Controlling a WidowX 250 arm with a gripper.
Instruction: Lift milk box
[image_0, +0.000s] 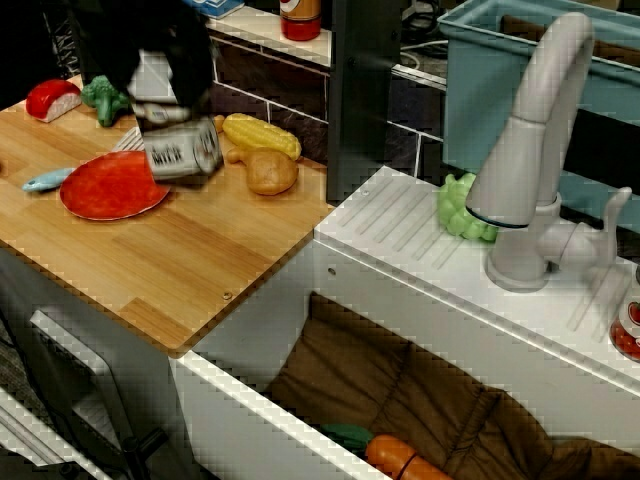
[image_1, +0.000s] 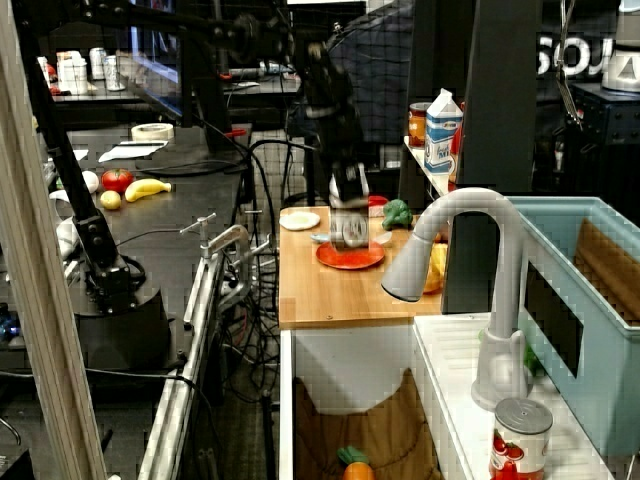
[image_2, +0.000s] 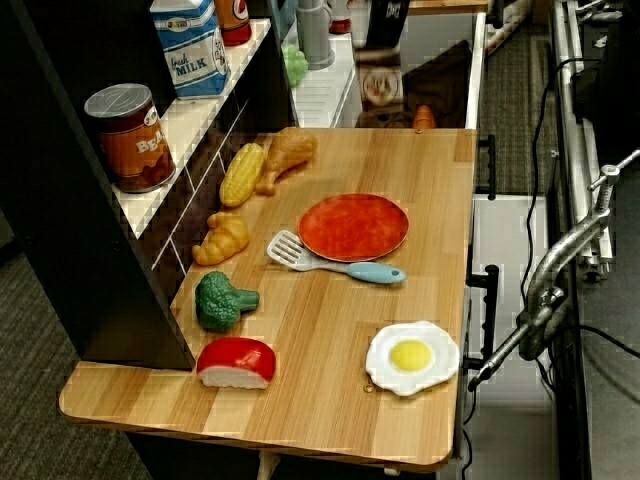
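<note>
- The milk box (image_0: 185, 152) is up in the air, clamped in the hand (image_0: 160, 105), hanging right under it and tipped over so the label faces sideways.
- It's clear of the wooden worktop (image_0: 190, 265), floating above the near edge of the red plate (image_0: 110, 188).
- From the side view you can see the same thing: the box (image_1: 349, 229) sits just below the hand (image_1: 347, 190), with a gap between it and the plate (image_1: 350, 257).
- The hand is closed on the box, fingers squeezing it from both sides. It's a bit blurry, so I can't make out exactly where the fingertips touch.
- In the top-down view the box (image_2: 380, 85) shows at the top edge, with the dark arm above it.
- Other stuff on the worktop: corn (image_0: 262, 134), a drumstick (image_0: 270, 172), broccoli (image_0: 104, 98), a spatula (image_2: 335, 262) just beside the plate, and a fried egg (image_2: 411, 356) near the front edge.
- A blue and white carton (image_2: 190, 45) stands on the shelf next to a can (image_2: 130, 136).
</note>
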